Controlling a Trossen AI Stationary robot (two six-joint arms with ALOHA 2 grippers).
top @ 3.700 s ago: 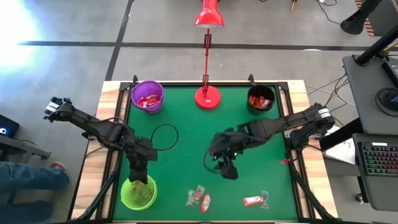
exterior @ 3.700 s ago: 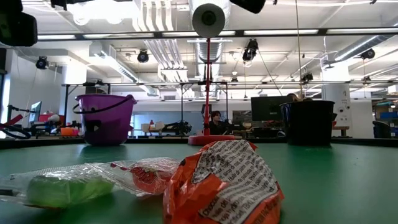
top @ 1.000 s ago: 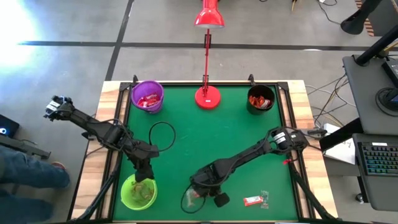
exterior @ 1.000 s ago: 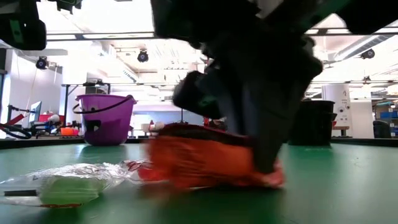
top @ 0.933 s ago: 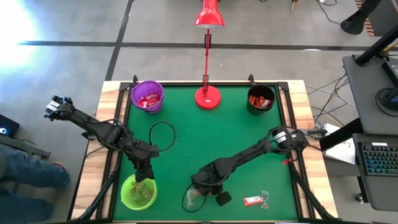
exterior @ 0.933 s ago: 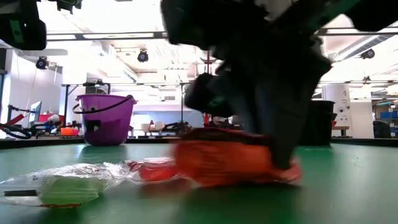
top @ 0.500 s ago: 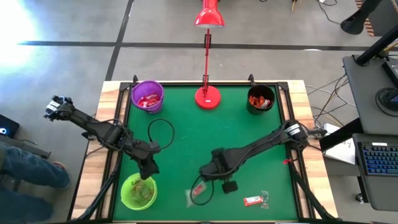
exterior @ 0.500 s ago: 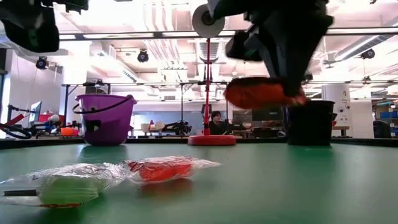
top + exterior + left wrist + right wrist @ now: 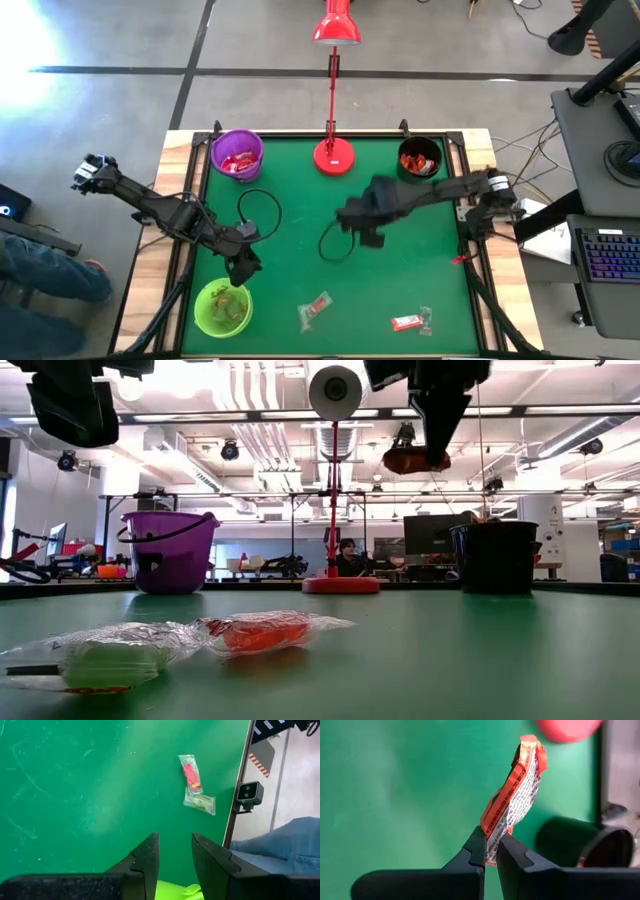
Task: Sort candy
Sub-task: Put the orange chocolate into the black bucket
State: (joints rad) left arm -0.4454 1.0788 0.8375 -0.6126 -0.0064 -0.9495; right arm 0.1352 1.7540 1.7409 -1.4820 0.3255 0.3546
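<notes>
Right tool (image 9: 490, 851) is clamped on an orange-and-white printed candy wrapper (image 9: 514, 800), pinched at its lower end, the rest standing up past the fingertips. In the high view the right tool (image 9: 368, 228) sits over the middle of the green felt tabletop (image 9: 300, 250), between the red lamp base (image 9: 333, 156) and the loose candy near the front edge. Low view shows the orange wrapper (image 9: 417, 460) hanging well above the felt, under the tool.

Left tool (image 9: 175, 855): fingers apart, nothing between them. It hovers just above the lime-green plastic cup (image 9: 222, 308) at the front-left corner (image 9: 243, 268); the cup's rim shows below the fingers in the left wrist view (image 9: 177, 891).

Candy still on the tabletop:
- clear-wrapped red sweet with a green-tinted clear one touching it (image 9: 315, 310), front centre; same pair in the low view (image 9: 180, 645) and left wrist view (image 9: 194, 782)
- small red wrapper with a clear one just beside it (image 9: 411, 321), front right

Containers at the back edge: purple plastic bucket (image 9: 237, 156) on the left with red wrappers inside, black cup (image 9: 419, 160) on the right with orange-red wrappers inside. Green cup holds pale green-tinted pieces.

A person's jeans-clad leg (image 9: 280, 850) is visible off the tabletop edge.
</notes>
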